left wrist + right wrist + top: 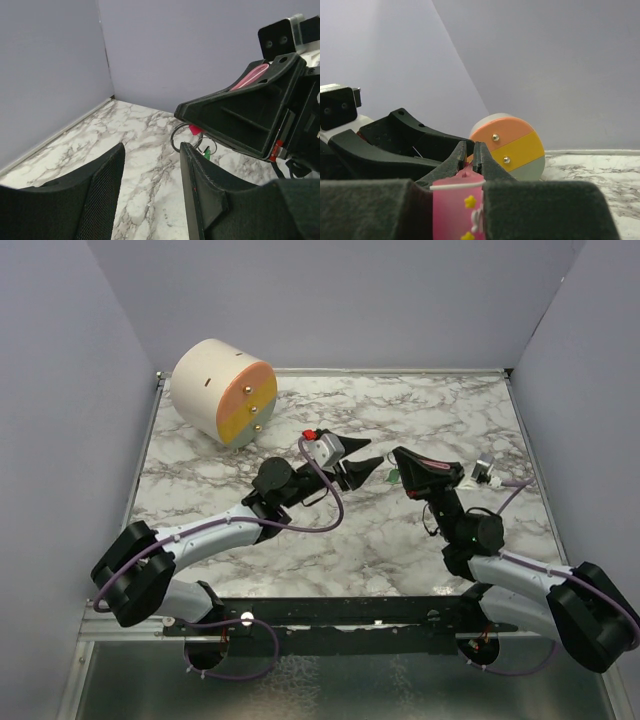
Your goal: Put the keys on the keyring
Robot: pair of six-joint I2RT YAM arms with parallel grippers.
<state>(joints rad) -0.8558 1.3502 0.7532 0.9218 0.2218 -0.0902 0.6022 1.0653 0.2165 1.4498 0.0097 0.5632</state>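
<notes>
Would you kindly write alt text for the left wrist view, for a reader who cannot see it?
The right claw grips the keyring by its pink strip, the silver ring hanging below with a tiny green key beside it. In the foreground the left claw stands open and empty, over a marble table with lilac walls.

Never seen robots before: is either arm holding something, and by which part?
The right end effector pinches the keyring by its pink strip; its metal ring hangs free. The left end effector is open and holds nothing.
</notes>
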